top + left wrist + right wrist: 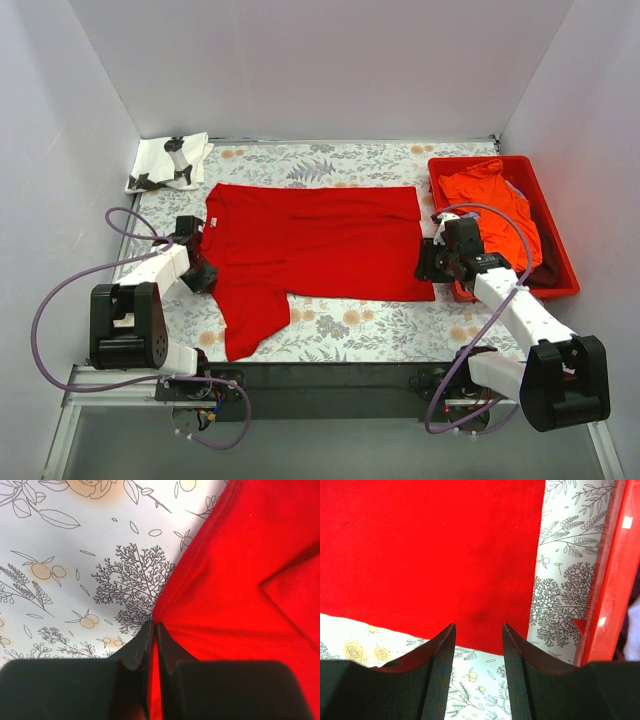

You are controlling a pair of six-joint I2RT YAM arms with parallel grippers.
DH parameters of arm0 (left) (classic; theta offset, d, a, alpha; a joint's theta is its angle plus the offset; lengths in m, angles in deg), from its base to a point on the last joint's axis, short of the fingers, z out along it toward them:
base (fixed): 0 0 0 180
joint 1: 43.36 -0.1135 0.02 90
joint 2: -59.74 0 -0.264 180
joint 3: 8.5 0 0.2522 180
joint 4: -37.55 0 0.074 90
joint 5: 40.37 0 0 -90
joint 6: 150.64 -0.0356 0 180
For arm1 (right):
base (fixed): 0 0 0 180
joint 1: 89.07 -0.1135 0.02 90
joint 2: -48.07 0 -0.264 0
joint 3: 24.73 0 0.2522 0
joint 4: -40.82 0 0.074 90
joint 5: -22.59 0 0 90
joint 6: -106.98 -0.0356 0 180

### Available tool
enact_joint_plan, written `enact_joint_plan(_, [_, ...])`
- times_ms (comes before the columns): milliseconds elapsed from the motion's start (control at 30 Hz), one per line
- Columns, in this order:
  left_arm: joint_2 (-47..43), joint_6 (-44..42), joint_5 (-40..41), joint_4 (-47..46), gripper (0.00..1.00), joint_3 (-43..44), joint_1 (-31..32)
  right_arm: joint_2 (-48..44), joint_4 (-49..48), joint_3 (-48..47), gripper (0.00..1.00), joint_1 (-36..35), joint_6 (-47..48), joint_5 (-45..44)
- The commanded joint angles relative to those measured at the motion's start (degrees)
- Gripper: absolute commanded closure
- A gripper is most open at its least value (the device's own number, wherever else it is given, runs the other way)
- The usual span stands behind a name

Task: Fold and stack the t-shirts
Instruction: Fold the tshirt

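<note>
Step in hand, as judged: taking hold for the first fold of the red t-shirt (320,240); no fold made yet.

Next move, as judged: close the right side on the hem corner, then lift both ends level and carry them over together. Thin cloth likely to sag or slip if raised unevenly.

Counter (330,325): flat and matte, with a pale floral print.

Red t-shirt: spread flat across the centre of the top view, collar end left, hem right, one sleeve trailing to lower left. Plain bright red knit, soft and limp, with stitched edges and a few shallow creases.

Red tray (560,288): rigid glossy plastic, rectangular, at right of frame just beside the hem. Holds a crumpled orange t-shirt (495,205) over dark cloth (553,262).

White t-shirt (170,162): black print, bunched loosely at upper left, close to the red t-shirt.

Left gripper (154,627): pinched shut on the red t-shirt's stitched left edge, with red cloth showing between the black fingers.

Right gripper (479,627): parted about halfway and empty, hovering over the lower-right hem corner, tray wall just to its right.
</note>
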Motion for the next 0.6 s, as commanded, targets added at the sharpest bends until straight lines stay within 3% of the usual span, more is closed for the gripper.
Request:
enact_joint_plan(0, [-0.53,0.93,0.38,-1.08,1.0,-2.14,0.18,-1.82,1.75,-0.95,0.51,-0.1,-0.71,-1.57])
enact_joint_plan(200, [-5.37,3.3,7.15,0.15,1.0,-2.31,0.18,-0.95,6.49,-0.26,0.51,-0.19,-2.64,-3.85])
enact_joint_plan(567, [-7.74,4.53,10.58,-0.02,1.0,-3.19,0.18,3.8,7.21,0.98,0.52,-0.1,-5.9,-3.86])
